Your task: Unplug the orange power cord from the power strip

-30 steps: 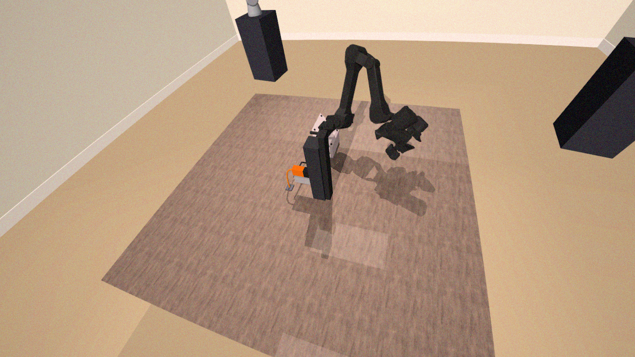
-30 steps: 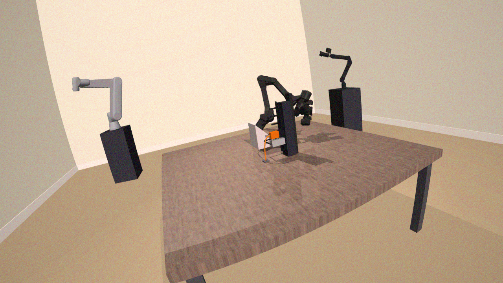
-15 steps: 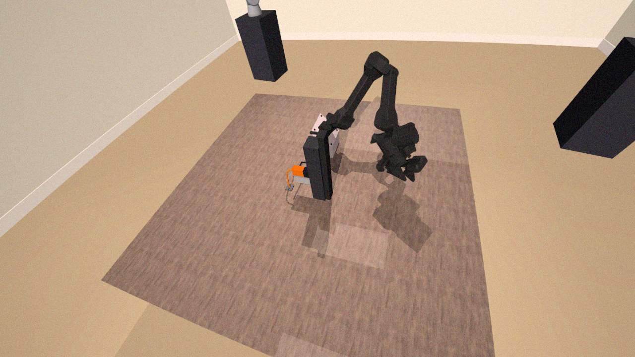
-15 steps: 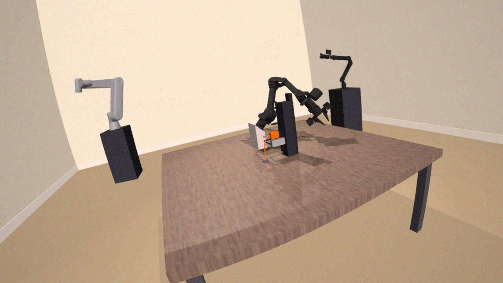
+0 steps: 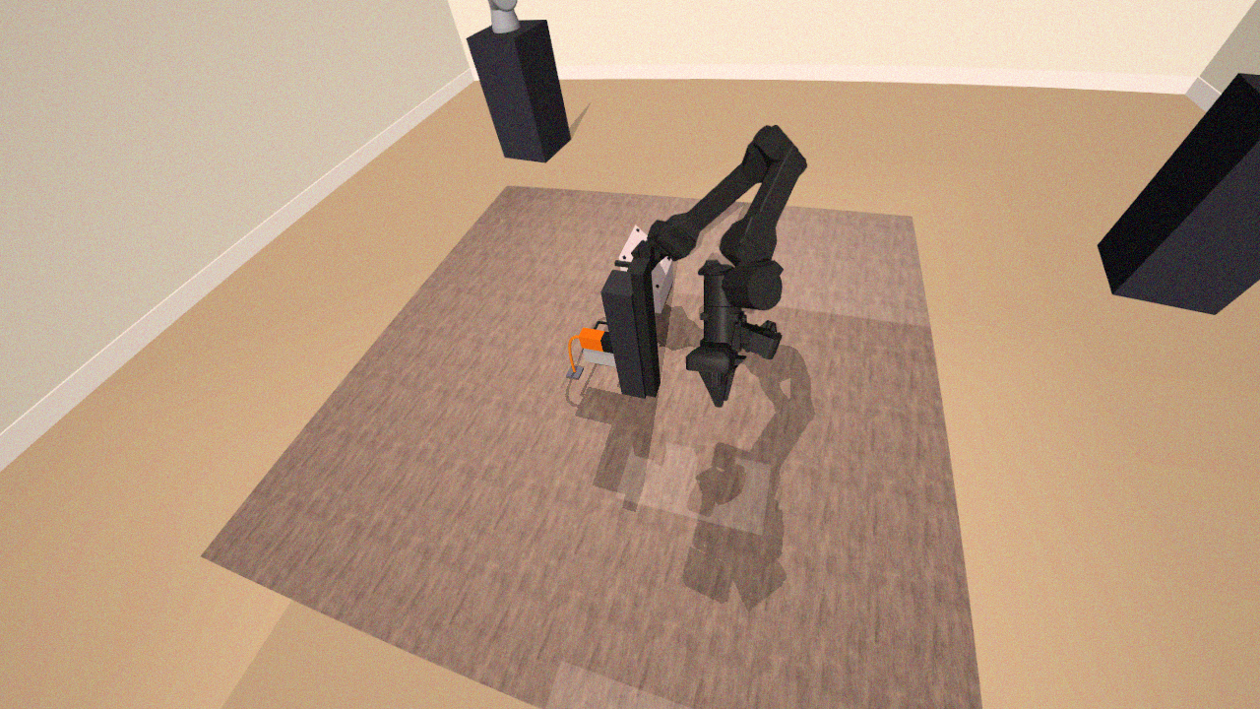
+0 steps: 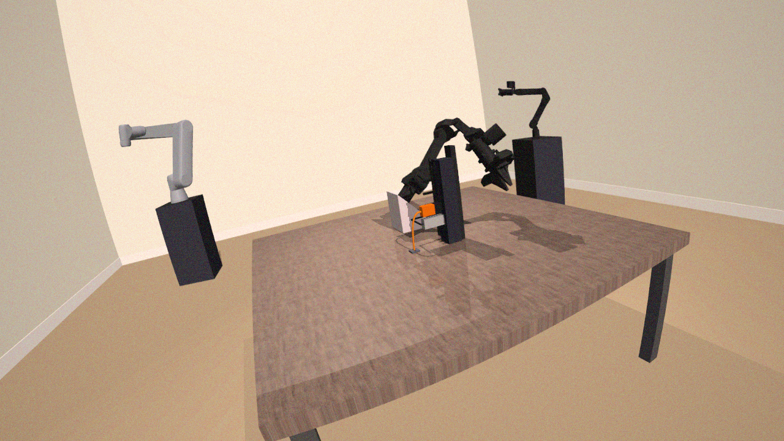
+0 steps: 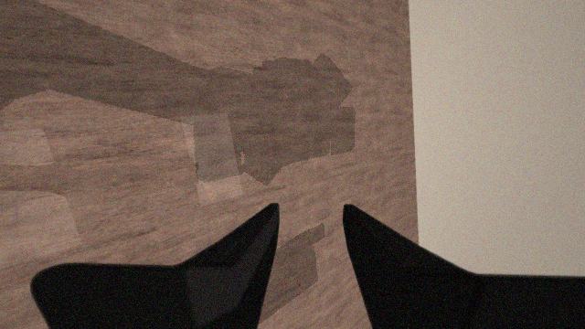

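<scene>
table (image 6: 383,307): wood-grain top, dark legs; carries everything below
arm (image 5: 748,211): black, base near the table's far edge, elbow raised, forearm angled down over the table
upright block (image 5: 630,333): tall dark slab standing on the table, between the plug side and the gripper side
white panel (image 6: 398,212): leaning plate just behind the block, by the arm base
gripper (image 5: 718,388): up in the air, on the far side of the block from the plug, tips pointing down at the table; well apart from plug, cord and strip
gripper state: jaws partly apart, nothing between them; wrist view shows only bare table and wall through the gap (image 7: 311,210)
power strip (image 6: 430,222): grey bar sticking out from the block's face, off the table surface
plug (image 5: 588,339): orange, seated on the power strip, touching it; not pulled out
cord (image 6: 412,233): orange, drops from the plug down to the table
cord end (image 5: 575,373): small grey piece lying on the table just below the strip
</scene>
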`<state>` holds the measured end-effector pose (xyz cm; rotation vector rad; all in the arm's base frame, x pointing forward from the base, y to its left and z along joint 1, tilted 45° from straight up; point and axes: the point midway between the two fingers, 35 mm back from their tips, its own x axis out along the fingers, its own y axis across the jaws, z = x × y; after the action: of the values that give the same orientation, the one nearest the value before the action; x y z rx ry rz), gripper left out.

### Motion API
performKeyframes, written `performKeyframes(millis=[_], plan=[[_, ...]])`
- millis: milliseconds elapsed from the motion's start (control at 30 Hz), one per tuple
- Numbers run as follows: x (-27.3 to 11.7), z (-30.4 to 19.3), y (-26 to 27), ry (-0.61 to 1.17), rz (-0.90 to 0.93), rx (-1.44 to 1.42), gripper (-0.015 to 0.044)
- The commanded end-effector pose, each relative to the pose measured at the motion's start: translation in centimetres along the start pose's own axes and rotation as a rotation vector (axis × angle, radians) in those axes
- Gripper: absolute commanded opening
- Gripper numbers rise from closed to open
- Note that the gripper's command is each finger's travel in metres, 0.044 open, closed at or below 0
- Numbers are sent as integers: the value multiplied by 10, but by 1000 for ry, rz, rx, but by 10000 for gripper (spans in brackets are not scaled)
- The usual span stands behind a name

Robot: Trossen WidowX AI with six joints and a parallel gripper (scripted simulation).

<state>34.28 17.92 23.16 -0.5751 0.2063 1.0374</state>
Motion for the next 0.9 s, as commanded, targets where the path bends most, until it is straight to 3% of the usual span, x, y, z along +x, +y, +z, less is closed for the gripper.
performKeyframes(millis=[0,267,467,633,867], plan=[[-12,-43,-46,134,-109,277,160],[-55,-133,-109,334,-338,806,160],[-72,-177,-114,410,-401,1071,160],[-79,-231,-90,513,-393,1487,160],[-87,-300,-6,795,-328,2399,160]])
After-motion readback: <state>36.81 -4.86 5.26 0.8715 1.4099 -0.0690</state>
